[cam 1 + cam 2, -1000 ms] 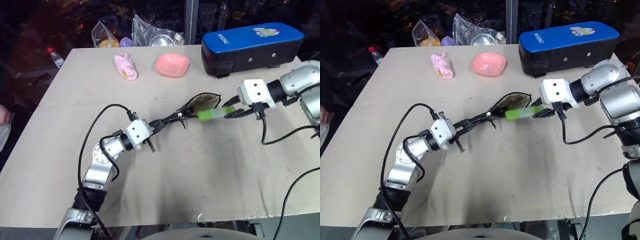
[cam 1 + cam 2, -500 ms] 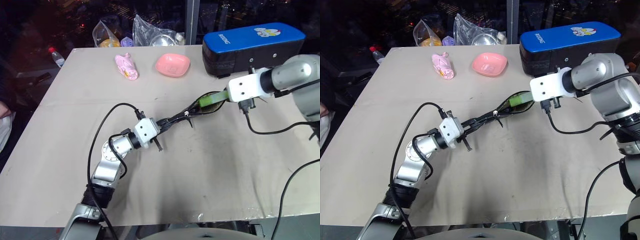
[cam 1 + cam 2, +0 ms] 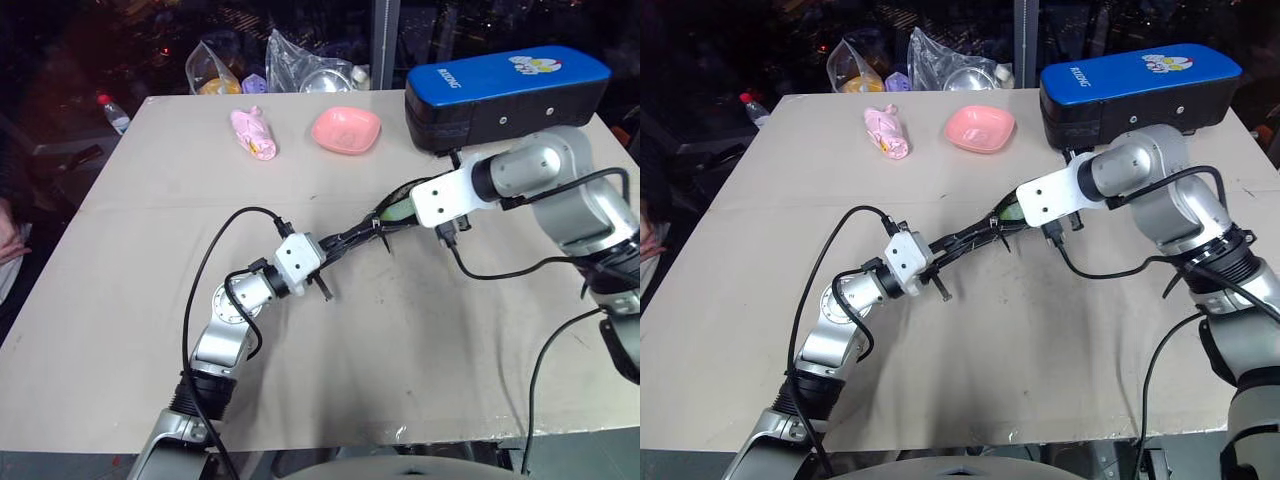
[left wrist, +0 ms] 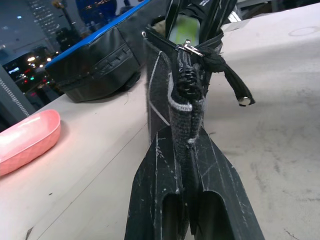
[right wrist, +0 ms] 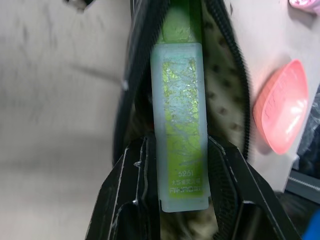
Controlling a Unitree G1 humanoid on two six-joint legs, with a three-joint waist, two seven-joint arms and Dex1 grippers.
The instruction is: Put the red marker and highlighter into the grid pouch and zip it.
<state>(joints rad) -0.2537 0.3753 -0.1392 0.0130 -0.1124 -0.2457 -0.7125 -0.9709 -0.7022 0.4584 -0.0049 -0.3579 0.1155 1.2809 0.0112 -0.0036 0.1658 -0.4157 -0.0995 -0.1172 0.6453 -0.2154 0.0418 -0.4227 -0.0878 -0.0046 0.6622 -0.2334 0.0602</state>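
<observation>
The grid pouch [image 3: 372,226] is held up off the table, mouth open, tan lining [image 5: 222,95] showing. My left gripper [image 3: 345,239] is shut on its closed zipper end [image 4: 186,115]. My right gripper [image 5: 181,150] is shut on the light-green highlighter [image 5: 181,125], its fingers [image 5: 131,170] at either side of the barrel. The highlighter's front end sits inside the pouch mouth, and a green tip [image 3: 400,212] shows between the pouch and the right wrist. The red marker is out of view.
A big blue-topped black case [image 3: 505,90] stands at the back right, close behind my right arm. A pink dish [image 3: 345,130], a pink wrapped item [image 3: 252,133] and plastic bags [image 3: 300,65] lie at the back. A person's hand [image 3: 8,225] is at the left edge.
My right gripper has swung left and tipped downward, carrying the highlighter from beside the pouch into its open mouth. The left gripper has kept its hold on the pouch.
</observation>
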